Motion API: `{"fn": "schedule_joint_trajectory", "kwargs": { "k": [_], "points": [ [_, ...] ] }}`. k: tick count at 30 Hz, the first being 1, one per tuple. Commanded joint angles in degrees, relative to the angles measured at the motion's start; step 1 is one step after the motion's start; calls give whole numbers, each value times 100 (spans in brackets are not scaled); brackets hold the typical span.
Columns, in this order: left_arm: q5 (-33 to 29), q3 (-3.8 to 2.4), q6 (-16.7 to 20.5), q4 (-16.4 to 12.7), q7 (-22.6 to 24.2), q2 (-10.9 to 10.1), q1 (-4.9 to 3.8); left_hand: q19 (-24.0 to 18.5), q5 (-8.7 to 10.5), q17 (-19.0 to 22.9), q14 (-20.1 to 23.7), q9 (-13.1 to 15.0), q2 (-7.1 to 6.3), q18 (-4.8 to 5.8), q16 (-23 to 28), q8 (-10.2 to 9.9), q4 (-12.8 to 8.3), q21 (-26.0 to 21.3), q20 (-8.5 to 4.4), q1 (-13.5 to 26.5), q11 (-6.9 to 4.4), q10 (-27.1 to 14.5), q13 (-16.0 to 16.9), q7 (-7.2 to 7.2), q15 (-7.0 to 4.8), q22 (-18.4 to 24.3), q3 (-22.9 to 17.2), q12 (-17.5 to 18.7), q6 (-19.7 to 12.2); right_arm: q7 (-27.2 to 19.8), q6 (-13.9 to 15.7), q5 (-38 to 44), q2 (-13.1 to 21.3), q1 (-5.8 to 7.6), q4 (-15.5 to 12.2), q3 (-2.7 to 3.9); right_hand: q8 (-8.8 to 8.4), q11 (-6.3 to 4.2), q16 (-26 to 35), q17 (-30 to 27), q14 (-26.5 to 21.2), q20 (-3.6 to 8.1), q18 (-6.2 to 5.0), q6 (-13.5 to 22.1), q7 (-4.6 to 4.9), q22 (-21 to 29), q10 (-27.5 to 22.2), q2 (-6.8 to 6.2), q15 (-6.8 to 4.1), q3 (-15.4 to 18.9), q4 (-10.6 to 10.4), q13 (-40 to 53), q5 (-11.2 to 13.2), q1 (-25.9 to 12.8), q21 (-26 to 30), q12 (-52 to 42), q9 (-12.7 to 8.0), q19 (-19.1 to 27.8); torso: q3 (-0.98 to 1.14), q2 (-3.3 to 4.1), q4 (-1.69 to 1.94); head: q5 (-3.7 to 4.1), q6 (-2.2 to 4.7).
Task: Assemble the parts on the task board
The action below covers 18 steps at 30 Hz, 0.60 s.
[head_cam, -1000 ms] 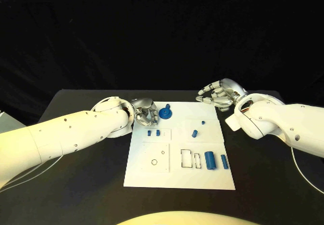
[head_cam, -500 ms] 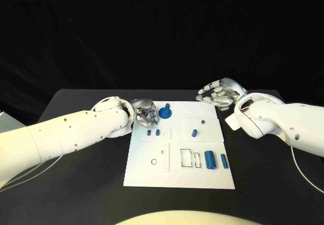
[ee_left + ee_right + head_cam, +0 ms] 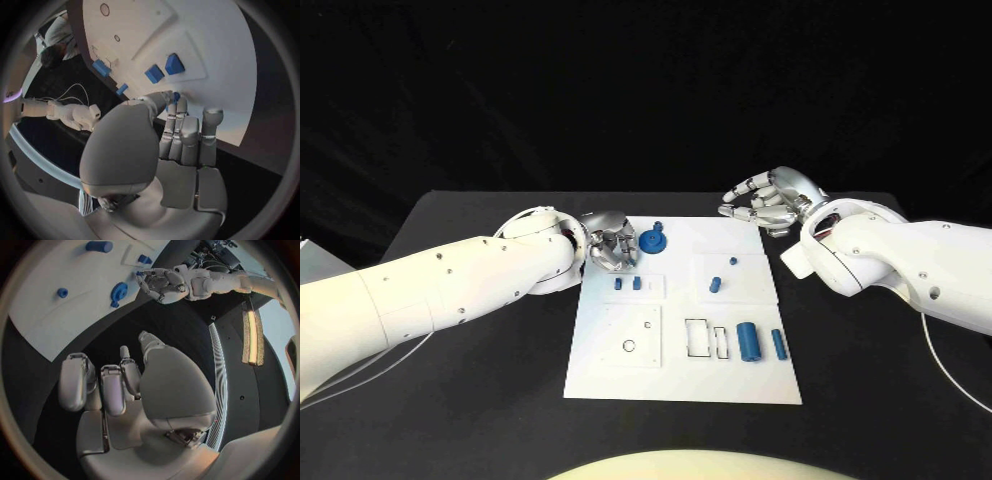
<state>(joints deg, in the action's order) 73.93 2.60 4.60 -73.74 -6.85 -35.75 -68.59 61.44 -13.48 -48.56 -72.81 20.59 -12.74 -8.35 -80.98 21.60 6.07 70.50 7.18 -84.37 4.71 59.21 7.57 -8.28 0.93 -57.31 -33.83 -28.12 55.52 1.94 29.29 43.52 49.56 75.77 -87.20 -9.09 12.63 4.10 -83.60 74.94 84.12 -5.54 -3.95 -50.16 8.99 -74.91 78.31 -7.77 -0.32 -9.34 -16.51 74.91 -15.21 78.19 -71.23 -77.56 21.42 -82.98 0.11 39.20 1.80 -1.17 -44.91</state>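
Note:
The white task board (image 3: 682, 375) lies in the middle of the black table. My left hand (image 3: 610, 243) hovers over the board's far left corner, beside a round blue part (image 3: 653, 243). Its thumb and a finger pinch a small blue part (image 3: 177, 95), which also shows at its fingertips (image 3: 139, 273). Two small blue blocks (image 3: 627, 284) stand in a raised panel just in front of that hand. My right hand (image 3: 769, 203) hangs beyond the board's far right corner, fingers curled in, with nothing in it.
A blue peg (image 3: 733, 263) and a short blue piece (image 3: 715, 284) sit on the board's right panel. Two blue cylinders (image 3: 762, 342) lie near its front right, beside empty rectangular slots (image 3: 705, 338). A round hole (image 3: 629, 346) marks the left panel.

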Motion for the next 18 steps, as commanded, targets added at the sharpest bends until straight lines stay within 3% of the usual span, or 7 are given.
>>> {"fn": "schedule_joint_trajectory", "kwargs": {
  "k": [1,18],
  "points": [
    [-60,13,-75,-5,35,16,14,44,16,-25,-48,6,23,37,-25,-29,-48,22,-3,-8,0,27,7,-4,2,-4,-5,35,11,-41,-67,53,0,-4,-5,1,5,-6,29,178,259,19,-28,21,-8,-44,-3,3,-13,-40,4,310,-28,-49,20,-24,9,14,-1,2,-1,2,4],
    [-151,50,-237,109,42,70,14,-141,26,177,67,-22,-68,2,14,-308,-33,-101,27,204,57,-68,-20,-33,55,164,-14,325,-248,-35,-78,53,-4,-6,3,1,5,-6,29,178,259,19,-28,21,-8,-44,-3,3,-13,-40,4,310,-28,-49,20,-24,9,14,0,4,-3,10,-18]
  ]
}}
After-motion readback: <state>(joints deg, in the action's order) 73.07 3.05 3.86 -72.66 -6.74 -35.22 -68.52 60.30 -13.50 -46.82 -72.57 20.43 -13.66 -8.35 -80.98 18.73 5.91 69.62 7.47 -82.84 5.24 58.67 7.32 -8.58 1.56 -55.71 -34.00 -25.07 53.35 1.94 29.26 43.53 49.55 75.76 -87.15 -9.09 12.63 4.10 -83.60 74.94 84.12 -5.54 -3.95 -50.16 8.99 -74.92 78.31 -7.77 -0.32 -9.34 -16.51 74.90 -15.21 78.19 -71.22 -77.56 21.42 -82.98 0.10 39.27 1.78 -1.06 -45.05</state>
